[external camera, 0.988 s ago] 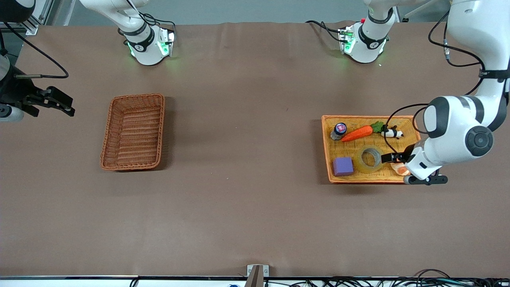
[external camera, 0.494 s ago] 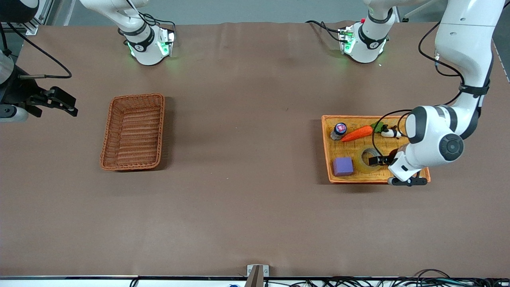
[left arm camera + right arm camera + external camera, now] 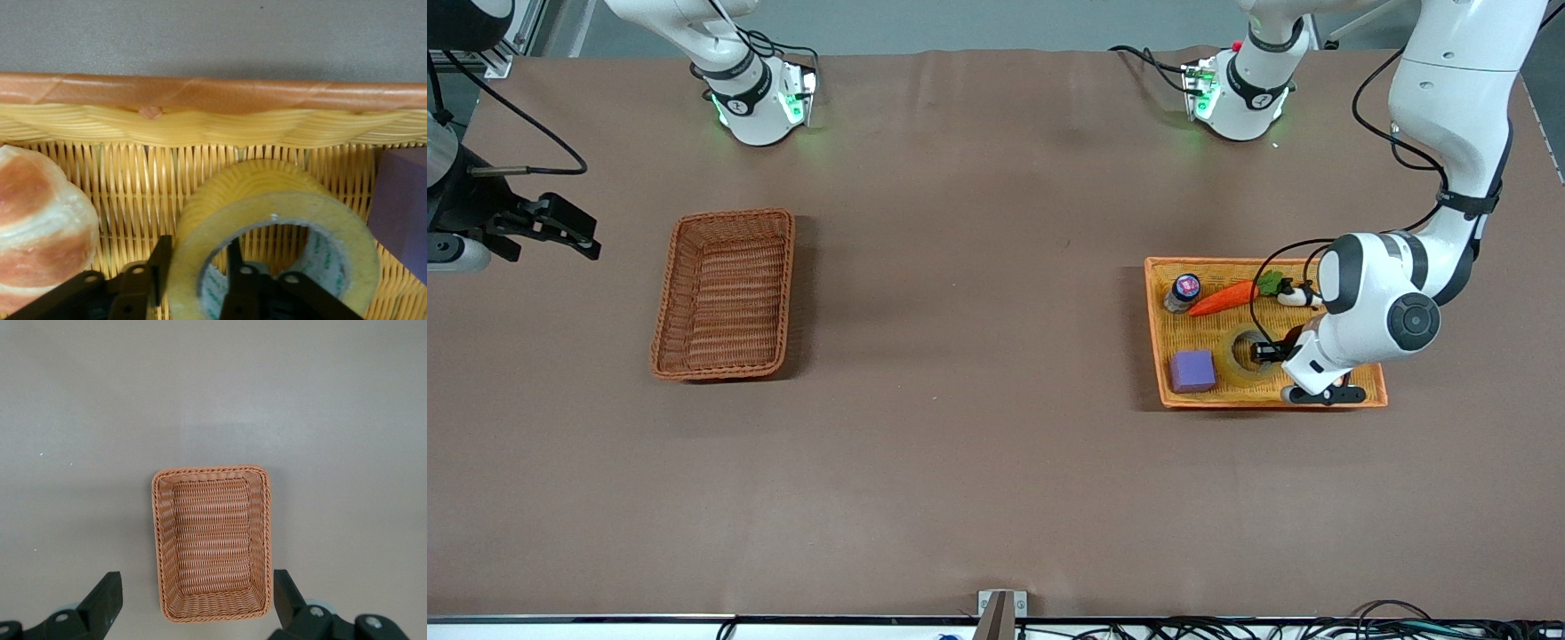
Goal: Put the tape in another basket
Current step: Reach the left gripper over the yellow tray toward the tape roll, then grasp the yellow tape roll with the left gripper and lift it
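As the grasp step is underway, scene from view's left edge: right end effector [image 3: 560, 233] waits, fingers spread, over bare bench [image 3: 978, 444] by the empty reddish-brown basket [image 3: 725, 293]. Wide clear bench lies btwn it and the yellow-orange basket [image 3: 1154, 329]. There the tape [image 3: 1240, 356] lies beside a purple cube [image 3: 1192, 371], near the rim. Left end effector [image 3: 193, 270] straddles the roll's wall, one finger in the hole, not yet clamped. Next, likely: close, lift above rim w/o bumping cube or bun [image 3: 40, 227].
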Controlling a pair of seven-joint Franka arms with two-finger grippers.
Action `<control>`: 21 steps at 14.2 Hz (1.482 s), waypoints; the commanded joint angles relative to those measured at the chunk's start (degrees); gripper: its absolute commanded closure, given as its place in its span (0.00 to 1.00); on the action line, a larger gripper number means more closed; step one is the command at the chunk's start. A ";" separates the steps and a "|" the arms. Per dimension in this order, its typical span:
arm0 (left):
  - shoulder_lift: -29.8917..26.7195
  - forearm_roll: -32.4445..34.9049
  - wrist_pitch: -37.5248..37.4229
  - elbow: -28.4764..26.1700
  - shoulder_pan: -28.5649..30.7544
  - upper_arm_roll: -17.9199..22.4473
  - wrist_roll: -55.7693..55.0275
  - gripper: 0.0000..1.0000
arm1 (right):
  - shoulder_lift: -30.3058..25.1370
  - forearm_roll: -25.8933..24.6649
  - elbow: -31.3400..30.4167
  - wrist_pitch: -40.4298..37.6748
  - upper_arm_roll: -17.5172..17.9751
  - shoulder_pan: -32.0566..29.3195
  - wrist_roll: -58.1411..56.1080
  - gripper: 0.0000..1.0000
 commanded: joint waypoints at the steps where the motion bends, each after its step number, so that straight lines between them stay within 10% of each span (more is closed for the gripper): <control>1: -1.74 -0.16 0.17 -1.31 -0.04 -0.14 0.70 0.92 | -0.36 0.85 -0.52 0.28 0.82 -1.16 -0.92 0.00; 9: -9.91 -0.07 -10.80 5.44 -0.04 -1.10 1.05 1.00 | -0.36 0.85 -0.69 0.46 0.64 -1.25 -0.92 0.00; 15: -9.57 -0.25 -12.83 9.06 -0.66 -13.74 -3.41 0.96 | -0.36 0.85 -0.78 0.46 0.64 -1.16 -0.83 0.00; 21: 1.22 -0.16 -15.39 20.55 -17.59 -15.26 -28.18 0.97 | -0.36 0.85 -3.50 2.13 0.64 -0.99 -0.74 0.00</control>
